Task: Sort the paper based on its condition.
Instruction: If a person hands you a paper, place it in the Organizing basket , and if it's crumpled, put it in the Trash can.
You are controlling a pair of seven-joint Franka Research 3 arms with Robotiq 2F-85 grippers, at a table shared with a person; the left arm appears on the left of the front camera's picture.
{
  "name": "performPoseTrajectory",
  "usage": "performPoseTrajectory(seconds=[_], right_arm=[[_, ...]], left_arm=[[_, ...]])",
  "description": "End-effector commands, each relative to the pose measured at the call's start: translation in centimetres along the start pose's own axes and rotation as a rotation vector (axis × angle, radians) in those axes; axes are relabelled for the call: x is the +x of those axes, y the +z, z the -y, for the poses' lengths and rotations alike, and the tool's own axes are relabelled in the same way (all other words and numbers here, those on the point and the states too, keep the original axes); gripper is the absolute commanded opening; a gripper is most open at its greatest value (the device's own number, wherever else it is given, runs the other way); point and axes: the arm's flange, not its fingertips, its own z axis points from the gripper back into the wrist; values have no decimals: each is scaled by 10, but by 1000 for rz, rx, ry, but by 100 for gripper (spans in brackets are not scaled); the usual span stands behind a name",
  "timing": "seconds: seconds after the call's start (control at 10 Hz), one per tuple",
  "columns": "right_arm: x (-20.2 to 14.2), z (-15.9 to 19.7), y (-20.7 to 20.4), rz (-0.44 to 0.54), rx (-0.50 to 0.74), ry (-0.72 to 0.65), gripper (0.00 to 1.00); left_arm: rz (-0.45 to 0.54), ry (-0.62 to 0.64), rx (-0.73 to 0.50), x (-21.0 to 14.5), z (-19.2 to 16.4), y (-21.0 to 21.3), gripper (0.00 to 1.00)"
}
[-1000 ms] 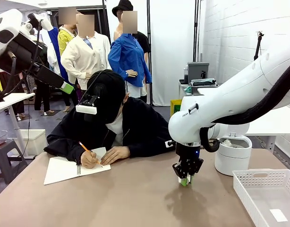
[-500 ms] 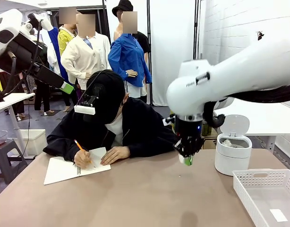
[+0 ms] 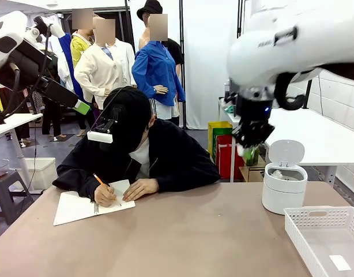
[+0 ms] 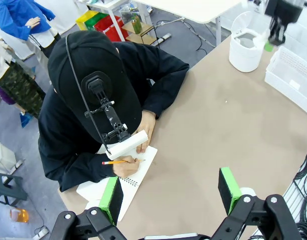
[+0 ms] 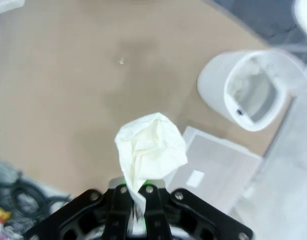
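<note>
A crumpled ball of white paper point(image 5: 151, 149) is pinched in my right gripper point(image 5: 135, 192), which is shut on it. In the front view that gripper point(image 3: 244, 151) hangs high over the table, just left of a white bin point(image 3: 283, 193) whose lid stands open. The bin's open mouth point(image 5: 251, 92) lies ahead of the paper in the right wrist view. A white slotted tray point(image 3: 327, 236) at the table's right holds a small flat slip of paper point(image 3: 340, 262). My left gripper point(image 4: 169, 192) is open and holds nothing, high above the person.
A person leans over the far left of the table, writing with a pencil point(image 3: 102, 180) in a spiral notebook point(image 3: 79, 206). The left arm point(image 3: 27, 57) stays raised at the upper left. Bare brown tabletop point(image 3: 183, 236) spreads between notebook and tray.
My right gripper has risen from the tabletop and swung right towards the bin, carrying the crumpled paper. The person keeps writing; the left arm has not moved.
</note>
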Motion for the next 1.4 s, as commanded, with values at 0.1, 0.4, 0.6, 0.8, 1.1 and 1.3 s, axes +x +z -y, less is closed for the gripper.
performPoseTrajectory(seconds=[0.1,0.4,0.6,0.8,1.1,1.3], right_arm=[[15,60,5,-13,35,-164,1],[24,129,-15,-64,77,-274,1],[25,153,-27,-20,61,-350,1],[16,145,-26,-55,42,-280,1],[38,159,-47,-119,31,-294,1],[71,174,-70,-172,30,-310,1]], left_arm=[[5,2,-3,-1,-1,0,100],[5,2,-3,-1,-1,0,100],[5,2,-3,-1,-1,0,100],[5,2,-3,-1,-1,0,100],[5,2,-3,-1,-1,0,100],[5,2,-3,-1,-1,0,100]])
